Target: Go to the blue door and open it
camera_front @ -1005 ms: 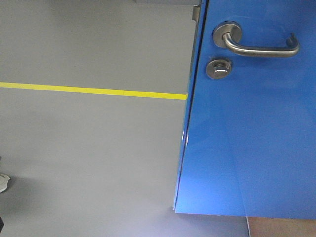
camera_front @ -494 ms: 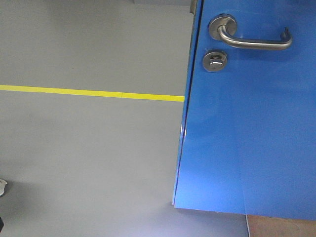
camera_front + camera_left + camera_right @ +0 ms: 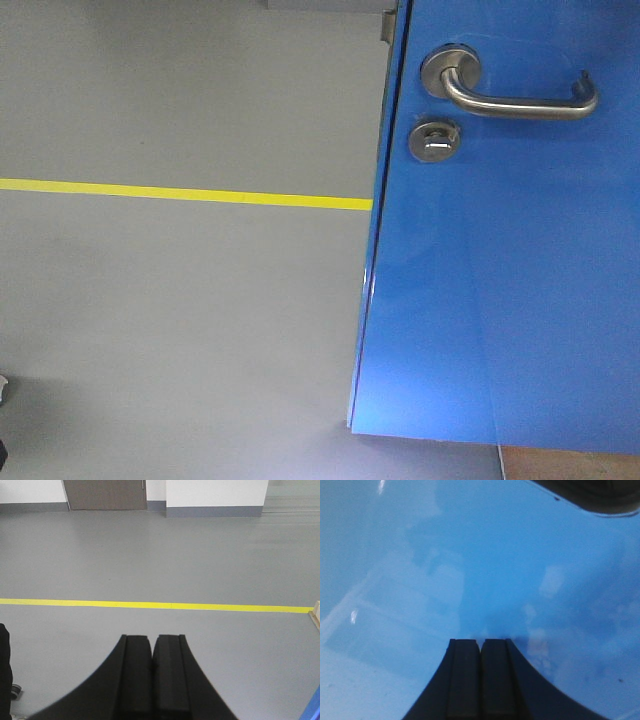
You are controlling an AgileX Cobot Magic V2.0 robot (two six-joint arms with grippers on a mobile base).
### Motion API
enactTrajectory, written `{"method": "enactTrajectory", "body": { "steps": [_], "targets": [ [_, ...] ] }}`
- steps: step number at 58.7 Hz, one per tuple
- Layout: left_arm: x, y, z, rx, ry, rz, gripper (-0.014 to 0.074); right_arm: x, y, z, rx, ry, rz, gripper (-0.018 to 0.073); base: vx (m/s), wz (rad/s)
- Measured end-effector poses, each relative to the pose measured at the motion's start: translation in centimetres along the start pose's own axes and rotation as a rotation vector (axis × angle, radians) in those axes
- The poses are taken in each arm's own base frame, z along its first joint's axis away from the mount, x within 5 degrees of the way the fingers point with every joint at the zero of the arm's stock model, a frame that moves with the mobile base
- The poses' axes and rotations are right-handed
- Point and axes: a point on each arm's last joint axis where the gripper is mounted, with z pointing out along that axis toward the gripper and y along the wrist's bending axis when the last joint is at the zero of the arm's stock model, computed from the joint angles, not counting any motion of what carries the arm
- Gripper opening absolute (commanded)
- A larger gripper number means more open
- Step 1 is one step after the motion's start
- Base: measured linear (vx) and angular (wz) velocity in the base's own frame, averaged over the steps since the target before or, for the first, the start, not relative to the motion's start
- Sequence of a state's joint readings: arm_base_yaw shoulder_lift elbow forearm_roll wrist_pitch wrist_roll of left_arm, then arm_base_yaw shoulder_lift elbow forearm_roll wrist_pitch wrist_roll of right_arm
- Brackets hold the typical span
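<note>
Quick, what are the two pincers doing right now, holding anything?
Left pincer: closed, holding nothing.
Right pincer: closed, empty, right up at the blue door.

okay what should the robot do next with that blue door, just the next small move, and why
Probably keep pushing forward with the right gripper. Its jaws are shut and right up against the blue door, which already stands ajar, its edge clear of the grey floor beyond. The lever handle looks untouched.
</note>
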State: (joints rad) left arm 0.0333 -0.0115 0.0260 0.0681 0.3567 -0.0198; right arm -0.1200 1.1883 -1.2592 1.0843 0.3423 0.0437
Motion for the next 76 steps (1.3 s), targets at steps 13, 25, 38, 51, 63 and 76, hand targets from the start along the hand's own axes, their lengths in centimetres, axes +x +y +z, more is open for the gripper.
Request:
{"method": "enactTrajectory", "body": {
  "steps": [13, 25, 38, 51, 63, 76],
  "targets": [
    [0.0, 0.0, 0.0, 0.000, 0.000, 0.000, 0.0073, 0.0, 0.1, -0.1, -0.003, 0.002, -0.001, 0.0008, 0.00, 0.00],
    [0.0, 0.0, 0.0, 0.000, 0.000, 0.000, 0.0073, 0.0, 0.2, -0.2, -0.005, 0.000, -0.002, 0.0008, 0.00, 0.00],
    [0.0, 0.0, 0.0, 0.000, 0.000, 0.000, 0.0073, 0.0, 0.1, -0.1, -0.001, -0.003, -0.005, 0.0008, 0.00, 0.00],
    [0.0, 0.0, 0.0, 0.000, 0.000, 0.000, 0.0073, 1.3, -1.8, -2.1, 0.098, 0.009, -0.229, 0.0008, 0.00, 0.00],
    [0.0, 0.0, 0.0, 0.000, 0.000, 0.000, 0.0073, 4.8, -5.5, -9.7, 0.240, 0.035, -0.628, 0.0008, 0.00, 0.00],
    [0.0, 0.0, 0.0, 0.000, 0.000, 0.000, 0.0073, 7.6, -10.6, -16.9, 0.341, -0.131, -0.981, 0.0008, 0.00, 0.00]
  ]
}}
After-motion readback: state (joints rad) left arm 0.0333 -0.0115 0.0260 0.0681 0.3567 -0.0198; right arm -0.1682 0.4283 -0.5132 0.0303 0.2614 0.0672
